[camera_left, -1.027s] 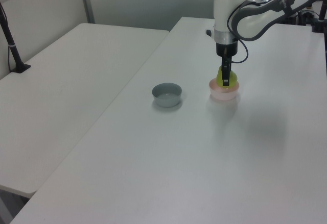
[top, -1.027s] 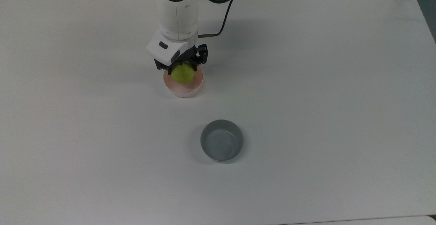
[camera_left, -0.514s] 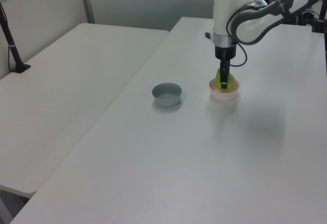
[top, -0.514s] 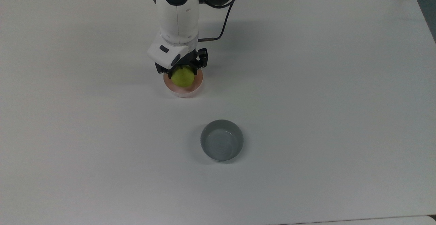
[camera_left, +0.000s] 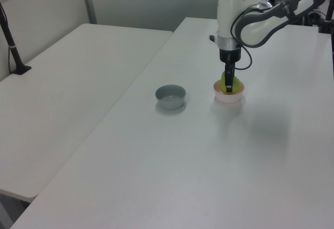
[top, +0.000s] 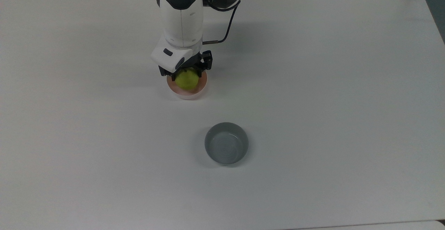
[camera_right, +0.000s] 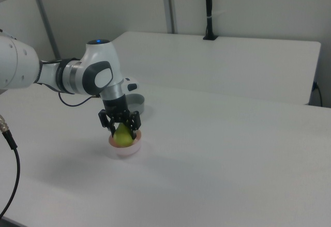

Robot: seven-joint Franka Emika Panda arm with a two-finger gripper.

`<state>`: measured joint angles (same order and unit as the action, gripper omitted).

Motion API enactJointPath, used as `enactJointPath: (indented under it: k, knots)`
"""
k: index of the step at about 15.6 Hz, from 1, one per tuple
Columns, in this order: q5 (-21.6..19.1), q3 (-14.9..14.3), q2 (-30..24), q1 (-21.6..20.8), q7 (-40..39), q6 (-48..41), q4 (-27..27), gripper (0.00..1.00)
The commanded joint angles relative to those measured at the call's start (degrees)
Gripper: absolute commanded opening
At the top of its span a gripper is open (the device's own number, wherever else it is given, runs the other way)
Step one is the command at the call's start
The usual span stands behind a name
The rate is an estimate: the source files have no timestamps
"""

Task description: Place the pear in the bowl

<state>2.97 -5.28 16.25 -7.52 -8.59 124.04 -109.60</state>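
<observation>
One small yellow-green pear (top: 186, 79) sits clamped in my tool (top: 185, 72), low inside the round pale pink bowl (top: 199, 90) – at eleven o'clock from the grey bowl (top: 226, 143) on the white counter (top: 330, 101). Placing step, I judge – next, release and lift straight.

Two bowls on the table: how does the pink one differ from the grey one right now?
Colour: the pink bowl is pale pink, while the grey bowl is grey.
Contents: the pink bowl has the pear in it, under the end effector; the grey bowl is empty.
Position: in the top view the pink bowl sits higher, by the arm; the grey bowl stands alone, lower and further right.
Both are small, round and upright, of like size.
</observation>
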Motion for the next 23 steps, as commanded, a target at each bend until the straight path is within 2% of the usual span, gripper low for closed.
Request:
enactJointPath:
  k: [1, 8, 16, 23]
  knots:
    - [0.7, -0.3, -0.6, -0.1, -1.0, 1.6, -0.6, 0.97]
    - [0.5, -0.3, -1.7, 0.2, -0.7, -0.6, 1.1, 1.00]
    - [-0.2, -0.5, -5.7, -0.1, 0.0, -15.7, 10.4, 1.00]
    - [0.4, -1.0, -10.2, -0.1, 6.0, -28.2, 18.0, 1.00]
